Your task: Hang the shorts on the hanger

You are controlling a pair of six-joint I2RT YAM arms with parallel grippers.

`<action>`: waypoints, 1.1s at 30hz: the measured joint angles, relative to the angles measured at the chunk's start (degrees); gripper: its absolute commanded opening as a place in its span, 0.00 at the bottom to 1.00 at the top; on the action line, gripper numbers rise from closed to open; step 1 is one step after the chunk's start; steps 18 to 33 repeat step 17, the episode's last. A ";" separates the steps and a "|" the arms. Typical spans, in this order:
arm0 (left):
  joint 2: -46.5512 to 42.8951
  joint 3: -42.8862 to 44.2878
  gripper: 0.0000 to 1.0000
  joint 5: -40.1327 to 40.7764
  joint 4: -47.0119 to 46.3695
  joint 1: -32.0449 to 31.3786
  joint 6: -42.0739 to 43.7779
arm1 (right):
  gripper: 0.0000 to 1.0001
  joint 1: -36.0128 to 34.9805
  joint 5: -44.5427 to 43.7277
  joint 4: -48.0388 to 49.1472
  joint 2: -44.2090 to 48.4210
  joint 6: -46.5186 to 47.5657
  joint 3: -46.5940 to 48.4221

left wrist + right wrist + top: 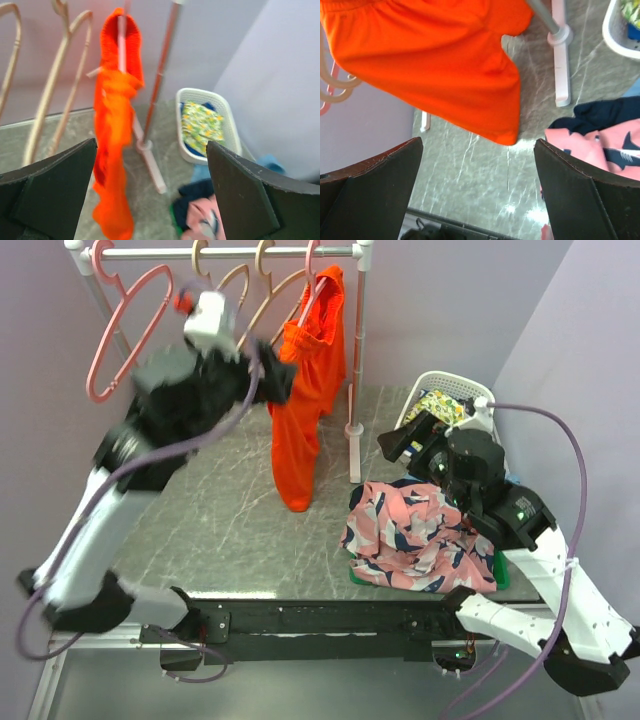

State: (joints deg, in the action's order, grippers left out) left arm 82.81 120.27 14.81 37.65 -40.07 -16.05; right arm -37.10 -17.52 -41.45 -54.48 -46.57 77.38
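Top external: shorts (305,390) hang from the hanger (311,285) at the rail's (230,252) right end; left gripper (150,150) and right gripper (477,145) both wide, empty.

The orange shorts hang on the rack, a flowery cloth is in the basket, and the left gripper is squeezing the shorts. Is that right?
Not quite: the left gripper is open and grips nothing, as the left wrist view shows. The shorts do hang on the rack, and the flowery cloth is in the basket.
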 measured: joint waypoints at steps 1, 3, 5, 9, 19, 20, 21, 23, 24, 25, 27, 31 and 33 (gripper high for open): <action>-4.24 -5.01 0.96 1.25 -1.05 -2.51 -0.35 | 1.00 -0.04 -0.63 1.42 1.25 0.04 -1.95; -11.43 -13.77 0.96 3.15 -2.01 -8.17 -1.46 | 1.00 -0.07 -1.42 3.72 4.09 0.28 -5.95; -17.73 -23.61 0.96 4.94 -4.46 -13.46 -3.32 | 1.00 -0.11 -1.92 5.31 6.91 0.90 -9.53; -25.40 -42.10 0.96 6.56 -8.63 -17.70 -7.91 | 1.00 -0.15 -1.95 7.61 9.40 2.25 -13.20; -29.90 -70.82 0.96 6.56 -12.68 -19.80 -18.27 | 1.00 -0.15 -2.67 9.68 14.16 2.12 -25.40; -29.90 -70.82 0.96 6.56 -12.68 -19.80 -18.27 | 1.00 -0.15 -2.67 9.68 14.16 2.12 -25.40; -29.90 -70.82 0.96 6.56 -12.68 -19.80 -18.27 | 1.00 -0.15 -2.67 9.68 14.16 2.12 -25.40; -29.90 -70.82 0.96 6.56 -12.68 -19.80 -18.27 | 1.00 -0.15 -2.67 9.68 14.16 2.12 -25.40; -29.90 -70.82 0.96 6.56 -12.68 -19.80 -18.27 | 1.00 -0.15 -2.67 9.68 14.16 2.12 -25.40; -29.90 -70.82 0.96 6.56 -12.68 -19.80 -18.27 | 1.00 -0.15 -2.67 9.68 14.16 2.12 -25.40; -29.90 -70.82 0.96 6.56 -12.68 -19.80 -18.27 | 1.00 -0.15 -2.67 9.68 14.16 2.12 -25.40; -29.90 -70.82 0.96 6.56 -12.68 -19.80 -18.27 | 1.00 -0.15 -2.67 9.68 14.16 2.12 -25.40; -29.90 -70.82 0.96 6.56 -12.68 -19.80 -18.27 | 1.00 -0.15 -2.67 9.68 14.16 2.12 -25.40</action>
